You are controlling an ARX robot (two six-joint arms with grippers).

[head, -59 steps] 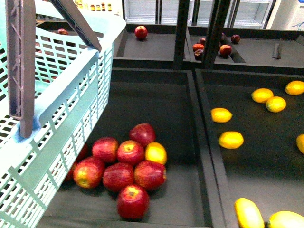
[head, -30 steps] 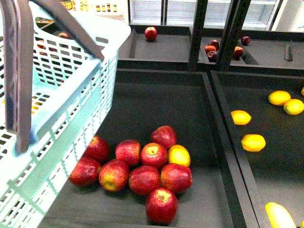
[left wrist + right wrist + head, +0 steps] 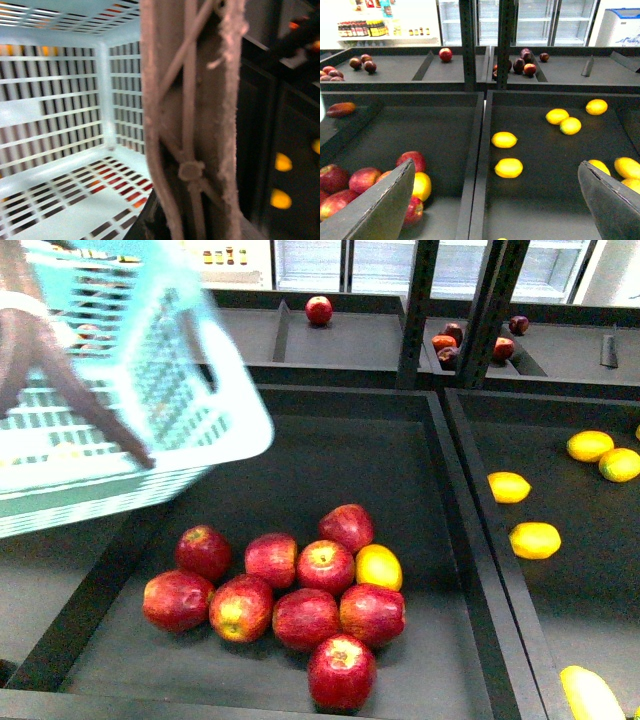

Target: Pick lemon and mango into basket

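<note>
The light turquoise basket (image 3: pixel 150 380) hangs tilted and blurred at the upper left, above the left end of the apple bin. My left gripper (image 3: pixel 185 215) is shut on its grey-brown handle (image 3: pixel 190 125), which fills the left wrist view; the slotted basket floor (image 3: pixel 60 200) shows beside it. Several lemons (image 3: pixel 535 540) lie in the right bin, also seen as lemons (image 3: pixel 508 168). A longer yellow fruit, probably the mango (image 3: pixel 590 695), is cut off at the bottom right corner. My right gripper (image 3: pixel 497 205) is open over the bin divider, with nothing between its fingers (image 3: pixel 380 205).
A pile of red apples (image 3: pixel 300 590) with one round yellow fruit (image 3: pixel 378 567) lies in the middle bin. A raised black divider (image 3: pixel 480 540) separates the bins. Dark upright posts (image 3: pixel 415 310) stand behind, and more apples (image 3: pixel 318 310) sit in the back trays.
The basket has swung up and to the left, uncovering the left part of the apple bin. A second ago the front view shifted so the fruit sits further right.
</note>
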